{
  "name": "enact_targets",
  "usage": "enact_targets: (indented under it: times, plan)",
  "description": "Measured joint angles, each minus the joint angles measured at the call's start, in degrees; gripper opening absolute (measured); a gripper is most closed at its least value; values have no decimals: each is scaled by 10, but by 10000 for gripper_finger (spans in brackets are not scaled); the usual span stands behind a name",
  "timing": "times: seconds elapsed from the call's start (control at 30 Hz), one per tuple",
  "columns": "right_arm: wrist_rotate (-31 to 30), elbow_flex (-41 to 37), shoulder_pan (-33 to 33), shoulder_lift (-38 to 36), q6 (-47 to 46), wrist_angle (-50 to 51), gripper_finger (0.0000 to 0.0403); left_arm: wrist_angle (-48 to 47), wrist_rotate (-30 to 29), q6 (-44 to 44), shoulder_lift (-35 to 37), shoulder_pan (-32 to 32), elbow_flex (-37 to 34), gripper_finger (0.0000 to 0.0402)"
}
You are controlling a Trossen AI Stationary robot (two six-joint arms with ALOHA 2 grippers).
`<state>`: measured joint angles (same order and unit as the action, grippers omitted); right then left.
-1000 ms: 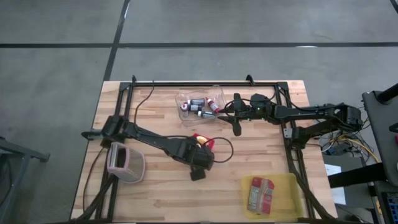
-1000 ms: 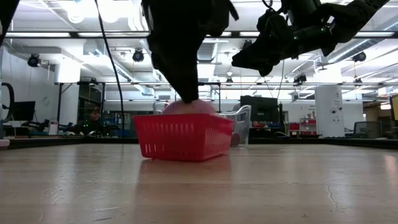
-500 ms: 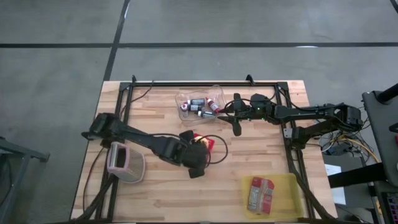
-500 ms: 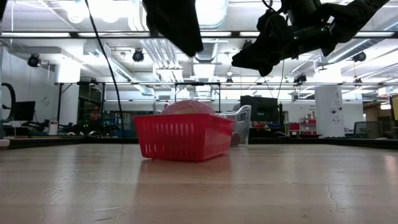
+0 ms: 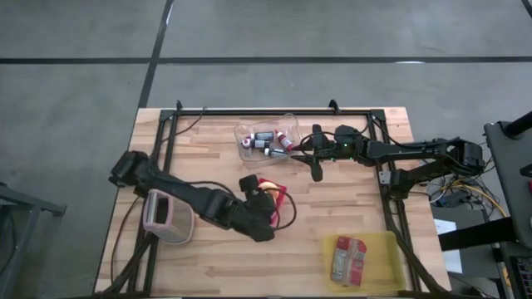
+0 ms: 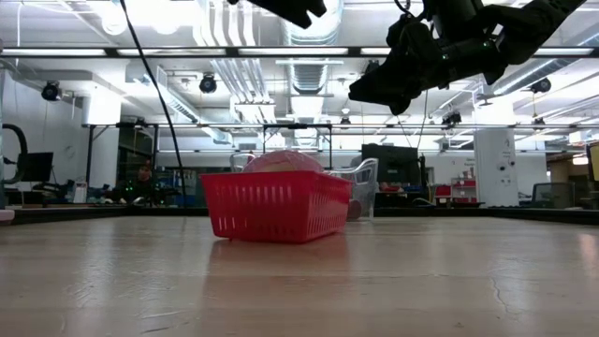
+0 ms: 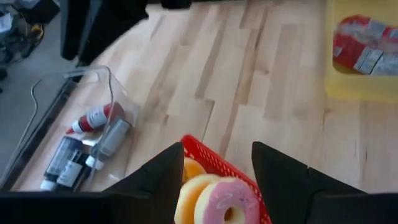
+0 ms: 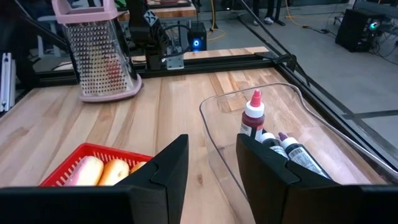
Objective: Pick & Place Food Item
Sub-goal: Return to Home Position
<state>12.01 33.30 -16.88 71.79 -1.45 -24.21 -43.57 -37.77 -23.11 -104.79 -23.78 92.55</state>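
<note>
A red basket (image 5: 275,194) stands mid-table on its base and holds ring doughnuts, among them a pink-iced one (image 7: 227,203) and a plain one (image 7: 190,168). In the low view the basket (image 6: 276,206) shows a pink top (image 6: 281,160) above its rim. My left gripper (image 5: 263,204) hangs open above the basket's left side, pointing slantwise down toward the table's right, with nothing between its fingers (image 7: 163,174). It shows only at the low view's top edge (image 6: 285,7). My right gripper (image 5: 315,164) hovers open and still beside the clear bin (image 5: 266,141).
The clear bin (image 8: 273,134) at the far middle holds small bottles. A yellow tray (image 5: 381,244) with a red packet (image 5: 349,257) sits near the front right corner. A pink-topped grater (image 5: 167,218) stands at the left. Bare wood lies between basket and tray.
My left gripper has risen out of the red basket, where it reached down onto the pink doughnut, and has drawn back a little toward the table's left edge while tipping closer to level. The basket and doughnuts have stayed in place.
</note>
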Motion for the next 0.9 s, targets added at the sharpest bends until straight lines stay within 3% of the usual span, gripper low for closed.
enact_targets:
  times: [0.3,0.63,0.9]
  plan:
    - [0,0,0,0,0,0,130,73,11,58,3,0,-22,130]
    - [0,0,0,0,0,0,130,269,14,137,2,2,-116,79]
    - [0,0,0,0,0,2,130,337,78,204,27,18,-136,6]
